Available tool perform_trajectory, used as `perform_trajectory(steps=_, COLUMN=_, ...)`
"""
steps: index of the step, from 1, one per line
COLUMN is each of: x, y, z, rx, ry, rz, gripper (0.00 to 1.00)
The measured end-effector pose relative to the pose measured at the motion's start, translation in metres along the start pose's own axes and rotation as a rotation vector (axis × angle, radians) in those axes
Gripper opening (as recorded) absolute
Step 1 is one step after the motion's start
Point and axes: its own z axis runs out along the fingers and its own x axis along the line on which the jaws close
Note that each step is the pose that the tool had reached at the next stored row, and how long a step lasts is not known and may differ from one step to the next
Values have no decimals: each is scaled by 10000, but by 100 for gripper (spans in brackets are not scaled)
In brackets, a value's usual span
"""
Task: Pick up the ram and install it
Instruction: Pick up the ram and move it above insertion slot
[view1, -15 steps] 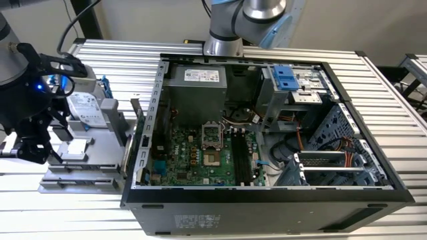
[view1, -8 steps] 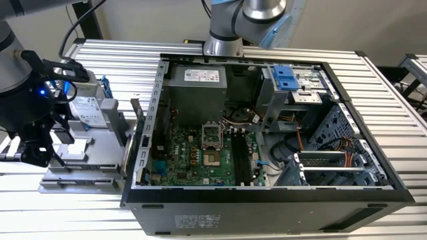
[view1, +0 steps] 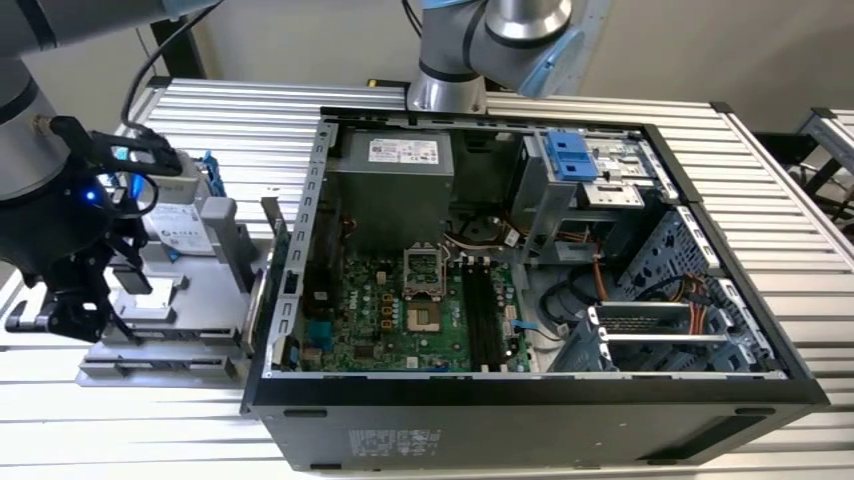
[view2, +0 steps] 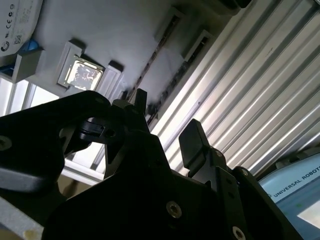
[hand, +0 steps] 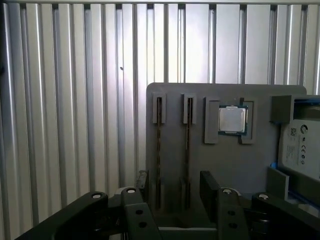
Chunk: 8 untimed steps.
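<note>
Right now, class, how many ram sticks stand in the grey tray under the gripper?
2. One ram stick stands in the slot nearer the tray's edge; the other ram stick beside it, nearer the processor. Their near ends show between the gripper's open fingers.

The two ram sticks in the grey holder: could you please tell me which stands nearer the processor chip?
The ram stick in the slot next to the processor chip; the other stick stands by the holder's outer edge.

Ribbed aluminium tabletop (view1: 801, 200) before a plain pale wall (view1: 307, 40).
</note>
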Motion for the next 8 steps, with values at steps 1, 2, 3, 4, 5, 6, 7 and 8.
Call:
perform_trajectory(steps=1, x=3, y=0, z=12, rx=1, ry=-1, rz=0, gripper=100)
perform_trajectory(steps=2, x=5, y=0, z=22, rx=2, ry=-2, rz=0, gripper=100)
perform_trajectory(steps=3, x=8, y=-1, z=32, rx=1, ry=-1, rz=0, gripper=100)
perform_trajectory(steps=4, x=11, y=-1, z=41, rx=0, ry=0, rz=0, gripper=100)
perform_trajectory(steps=5, x=15, y=-1, z=51, rx=0, ry=0, rz=0, gripper=100)
perform_trajectory(steps=6, x=17, y=-1, z=63, rx=1, ry=-1, rz=0, gripper=100)
perform_trajectory(steps=7, x=20, y=-1, z=74, rx=2, ry=-1, rz=0, gripper=100)
perform_trajectory(steps=8, x=22, y=-1, z=84, rx=1, ry=-1, rz=0, gripper=100)
